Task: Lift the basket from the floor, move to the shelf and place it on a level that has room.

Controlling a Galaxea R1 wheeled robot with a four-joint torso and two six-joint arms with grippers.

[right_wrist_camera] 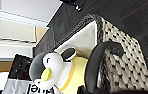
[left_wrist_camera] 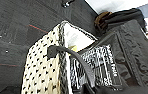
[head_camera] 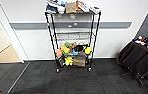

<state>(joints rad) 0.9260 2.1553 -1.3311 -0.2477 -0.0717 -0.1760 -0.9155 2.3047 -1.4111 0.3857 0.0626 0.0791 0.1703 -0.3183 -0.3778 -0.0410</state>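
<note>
A: Inspecting the small rectangular beige woven basket (right_wrist_camera: 120, 70): checkered weave with dark flecks, dark rim, pale lining, and a curved dark handle (right_wrist_camera: 100, 62) at each end. Confirm?

B: Confirmed. The left wrist view shows the same basket (left_wrist_camera: 42, 70) with its other handle (left_wrist_camera: 75, 60) arching over the rim. Contents: a black, white and yellow penguin plush toy (right_wrist_camera: 52, 70) and a black printed packet (left_wrist_camera: 102, 65). Dark grey carpet-tile floor (left_wrist_camera: 12, 37) appears behind it.

A: Location relative to the tall narrow wire shelf with black posts (head_camera: 72, 37)?

B: In the head view the shelf stands against the white wall, well ahead on the carpet. Its second level from the top (head_camera: 73, 33) looks bare; the top and lower tiers carry boxes and colourful items.

A: Hand state, left and right?

B: Both are closed, most likely on the basket's handles. Basket's base is cut off, so whether it touches the floor cannot be determined. A desk with black chairs against it is partly cut off on the right.
</note>
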